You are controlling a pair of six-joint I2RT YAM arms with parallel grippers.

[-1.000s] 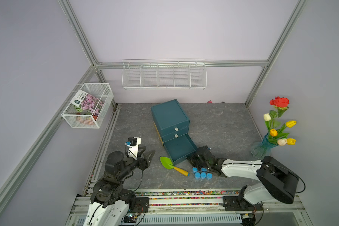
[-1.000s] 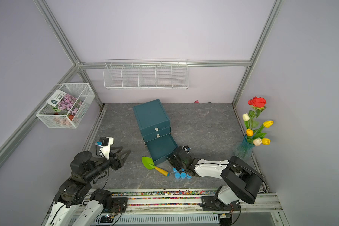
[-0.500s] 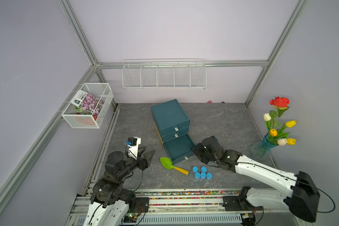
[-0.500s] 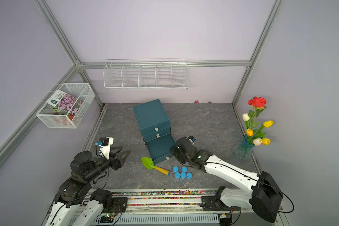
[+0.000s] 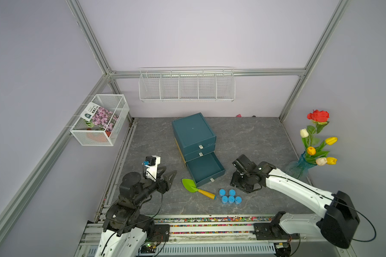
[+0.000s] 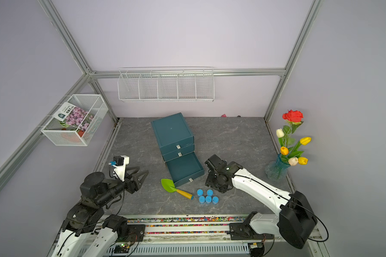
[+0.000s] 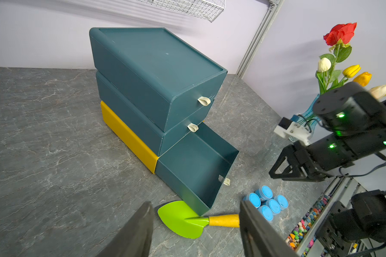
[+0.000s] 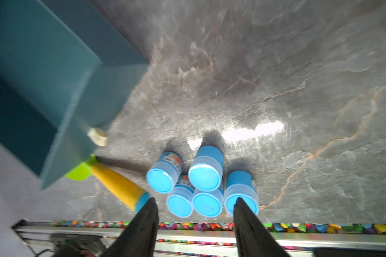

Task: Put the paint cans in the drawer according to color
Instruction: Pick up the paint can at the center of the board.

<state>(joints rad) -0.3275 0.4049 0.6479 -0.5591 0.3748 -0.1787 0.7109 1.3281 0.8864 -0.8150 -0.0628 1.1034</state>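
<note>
Logged right fingers drawn back beside the open bottom drawer, parted wider and empty, left fingers spread idle; found five light blue paint cans clustered on the table just before that drawer, so judged a fresh grasp pending.

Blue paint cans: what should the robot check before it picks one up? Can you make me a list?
1. The paint cans, five, stand upright with lids on: ok.
2. The bottom drawer is open with nothing inside: ok.
3. The right gripper is open and empty: ok.
4. Room to grip one can alone: not ok, they stand bunched together.
5. The trowel is clear of the grip: cannot tell, its handle lies close beside them.
6. The left gripper is away from them: ok.
</note>
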